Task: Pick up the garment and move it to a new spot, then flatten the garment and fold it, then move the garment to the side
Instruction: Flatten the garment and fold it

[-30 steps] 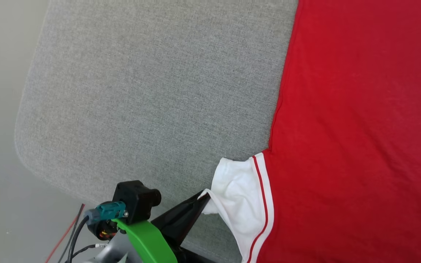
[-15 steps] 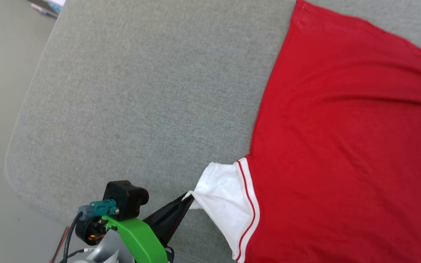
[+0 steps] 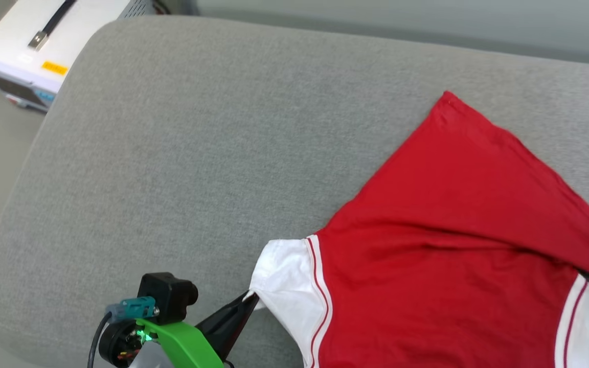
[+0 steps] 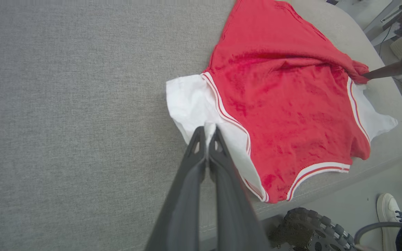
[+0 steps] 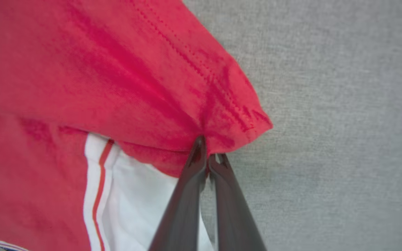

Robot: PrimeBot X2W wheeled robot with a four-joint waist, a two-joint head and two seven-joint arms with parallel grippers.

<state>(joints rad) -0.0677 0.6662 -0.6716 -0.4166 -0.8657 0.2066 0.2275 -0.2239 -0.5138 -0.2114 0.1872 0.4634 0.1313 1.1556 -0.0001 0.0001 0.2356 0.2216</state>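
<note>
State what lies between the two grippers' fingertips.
The left wrist view shows the garment, its red body running from the left gripper, shut on a white sleeve, to the right gripper, shut on red fabric.

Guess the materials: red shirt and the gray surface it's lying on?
Shirt: seemingly a soft, thin knit, cotton or polyester unclear; matte, drapes and creases, rows of stitching along the edge. Cushion: probably woven upholstery fabric over padding; matte, flecked gray weave, rounded corners.
</note>
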